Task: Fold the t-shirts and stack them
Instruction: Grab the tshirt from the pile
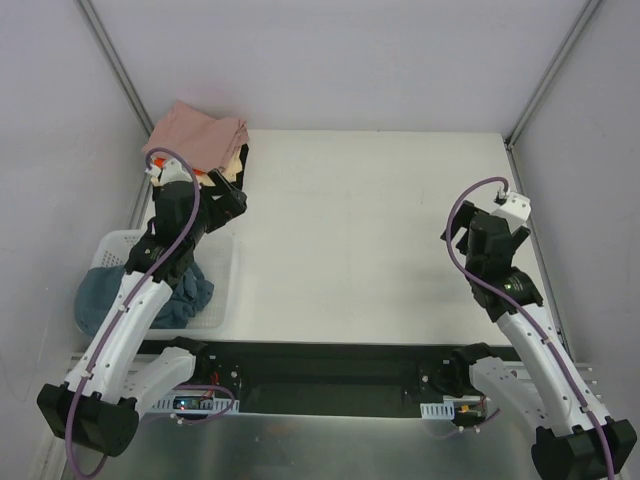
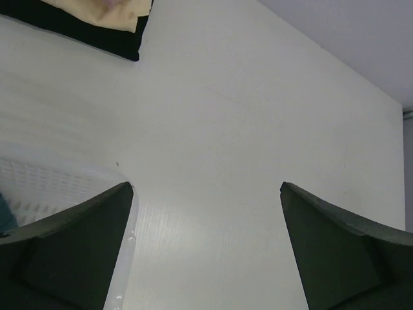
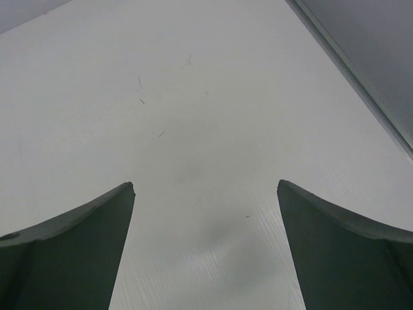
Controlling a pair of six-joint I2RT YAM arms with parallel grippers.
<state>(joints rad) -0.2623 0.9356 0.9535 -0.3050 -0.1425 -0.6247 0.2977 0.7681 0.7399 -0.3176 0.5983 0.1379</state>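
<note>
A stack of folded t-shirts lies at the table's far left corner, the dusty pink one [image 1: 197, 133] on top, with cream [image 1: 234, 167] and black [image 1: 243, 170] edges showing beneath. In the left wrist view the cream [image 2: 103, 11] and black [image 2: 97, 39] edges show at the top left. A slate-blue t-shirt [image 1: 110, 295] lies crumpled in the white lattice basket [image 1: 222, 268]. My left gripper [image 1: 232, 197] is open and empty, hovering between the basket and the stack. My right gripper [image 1: 488, 228] is open and empty above bare table at the right.
The basket stands at the table's near left edge; its rim [image 2: 129, 232] shows by the left finger [image 2: 77, 245] in the left wrist view. Grey walls with metal frame posts [image 1: 115, 70] enclose the table [image 1: 370, 240] on three sides.
</note>
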